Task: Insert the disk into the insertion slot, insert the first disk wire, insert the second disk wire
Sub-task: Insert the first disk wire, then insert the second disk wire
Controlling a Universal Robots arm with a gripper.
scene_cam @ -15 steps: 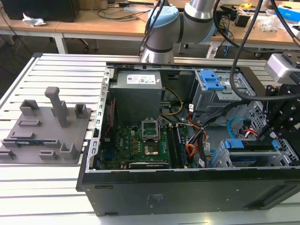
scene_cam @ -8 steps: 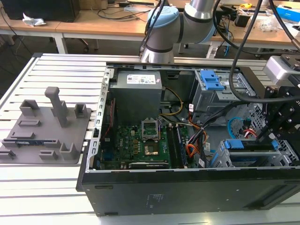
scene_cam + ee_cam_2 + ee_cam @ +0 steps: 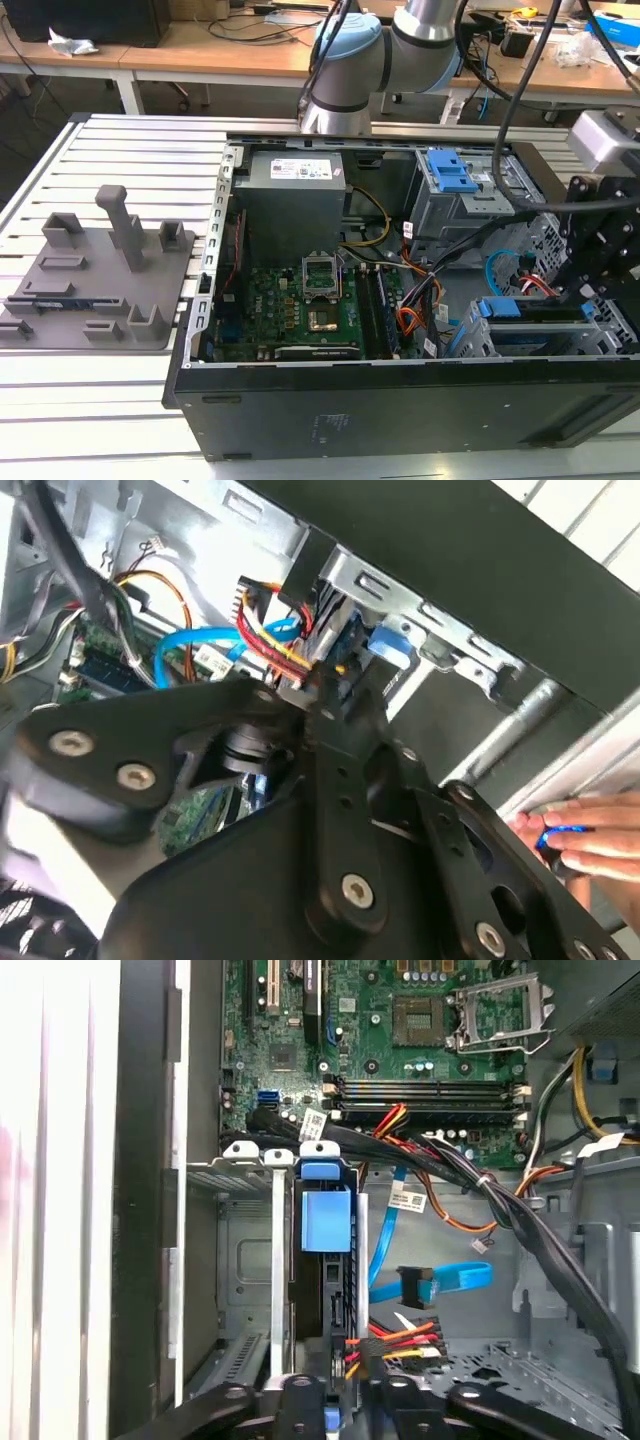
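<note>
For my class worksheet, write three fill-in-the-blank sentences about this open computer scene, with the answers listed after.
The disk sits in the insertion slot, framed by a ___ carrier.
The grey fixture block lies to the exterior view's ___ of the computer case.
In the second wrist view, a person's ___ shows beside the case.
Missing words: blue; left; hand.

Looks like dull grey sheet metal, perforated, on the insertion slot; smooth bright blue plastic, faintly glossy, framing the disk. Matt black housing with shiny metal screws on the gripper. Glossy green lacquer over the motherboard — slick plastic sheathing on the blue cable. Satin black painted metal for the computer case, ribbed pale aluminium for the table, matt grey plastic for the fixture.
</note>
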